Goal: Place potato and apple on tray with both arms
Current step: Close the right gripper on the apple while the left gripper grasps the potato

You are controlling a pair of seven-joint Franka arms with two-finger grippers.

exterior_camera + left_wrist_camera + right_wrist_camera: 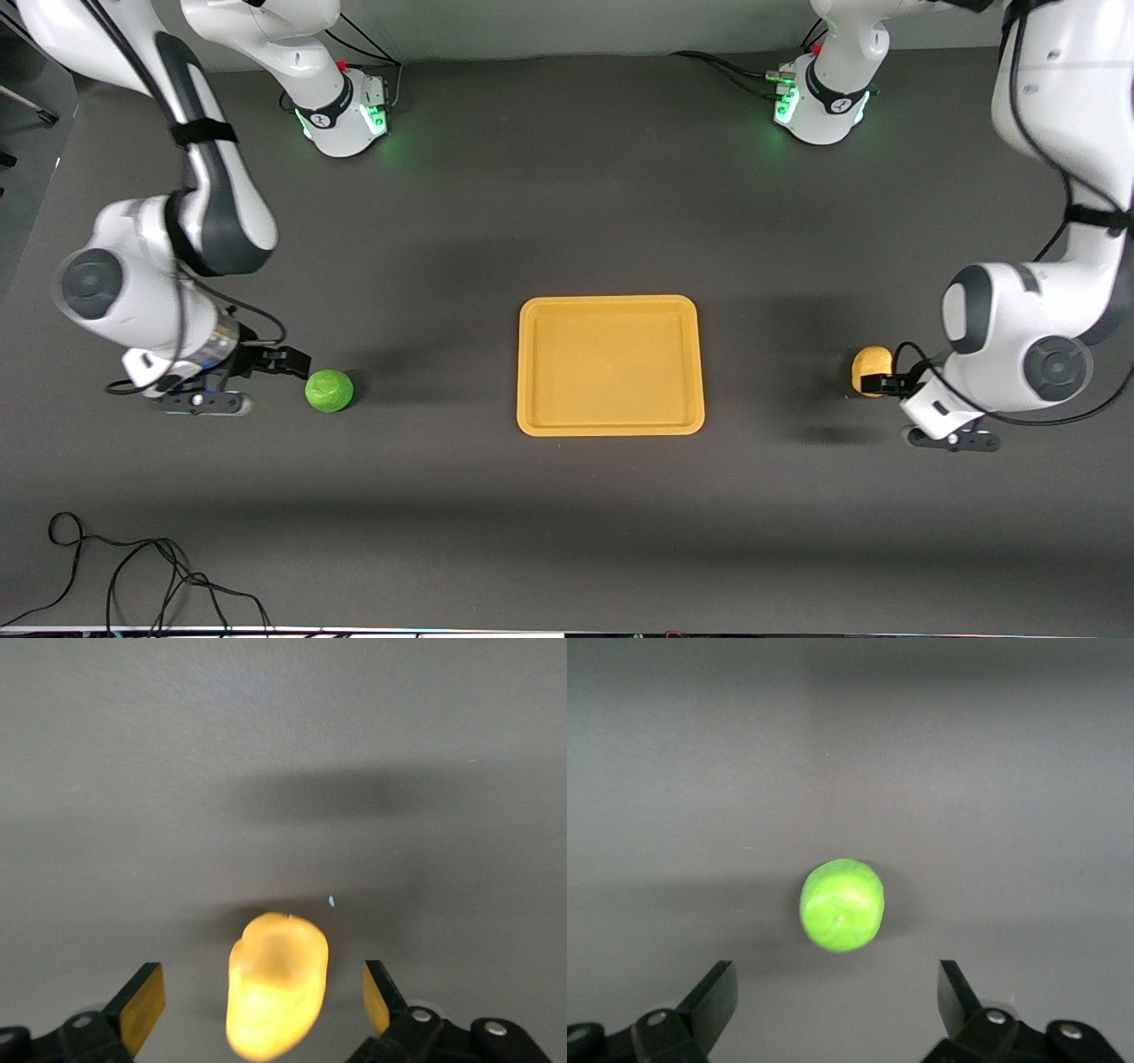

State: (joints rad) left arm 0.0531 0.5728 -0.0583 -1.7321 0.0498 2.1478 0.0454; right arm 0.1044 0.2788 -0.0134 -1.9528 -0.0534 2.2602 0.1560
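The orange-yellow tray (609, 365) lies empty in the middle of the table. The green apple (329, 390) sits on the table toward the right arm's end. My right gripper (285, 365) is raised beside it, open and empty; in the right wrist view the apple (842, 905) lies just ahead of the open gripper (835, 979). The yellow-tan potato (870, 369) sits toward the left arm's end. My left gripper (879, 383) is open above it; in the left wrist view the potato (276, 983) lies between the spread fingers (142, 1005), untouched.
The two arm bases (341, 111) (819, 102) stand at the table's back edge. A loose black cable (133, 567) lies near the front edge at the right arm's end. Bare dark table surrounds the tray.
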